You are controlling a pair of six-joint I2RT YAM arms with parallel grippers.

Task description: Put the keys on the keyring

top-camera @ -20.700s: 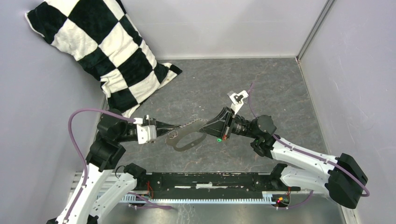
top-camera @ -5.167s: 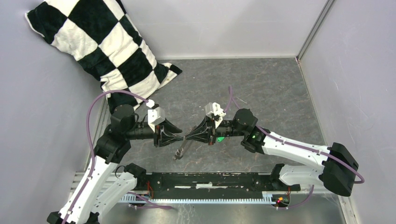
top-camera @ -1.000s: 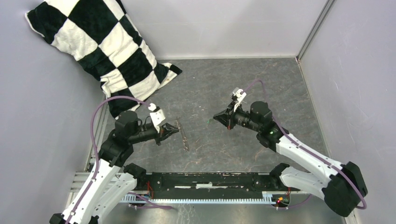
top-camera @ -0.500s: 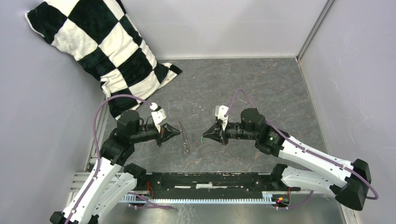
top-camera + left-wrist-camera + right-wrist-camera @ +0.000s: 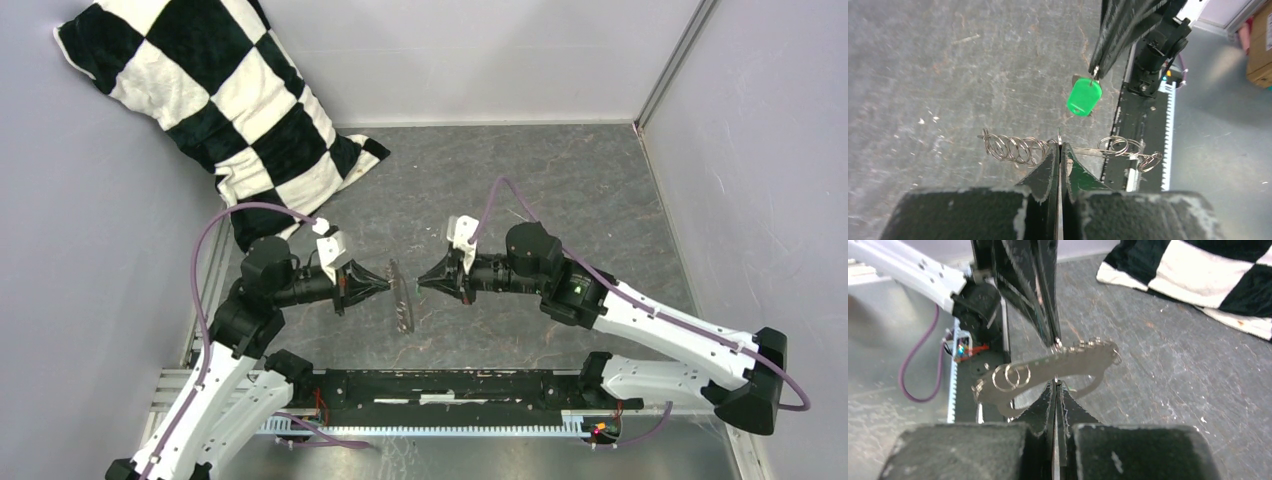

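Keys here come down to one tiny piece with a bright green plastic head. It hangs just under the tip of the right claw, whose fingers are pressed together on the small metal bit at its top. The green head dangles free below that pinch, clear of the table.

I judge it feather-light and stiff. It is so small that a tip-only hold lets it swivel, and a nudge could pop it out. The metal end is the place to hold it, as it is held now, with the plastic head left free.

The keyring sits straight ahead of the left claw, whose fingers are clamped shut on its thin upper rim. It stands edge-on between the two claw tips, close in front of the right claw and a little lower.

It looks like thin, rigid, smooth metal, light but slippery. It is likely to pivot in a narrow pinch if the key pushes against it. Small rings strung along the rim lie on both sides of the left claw's fingers and will probably slide about. The bare stretch between them is the sound place to grip.
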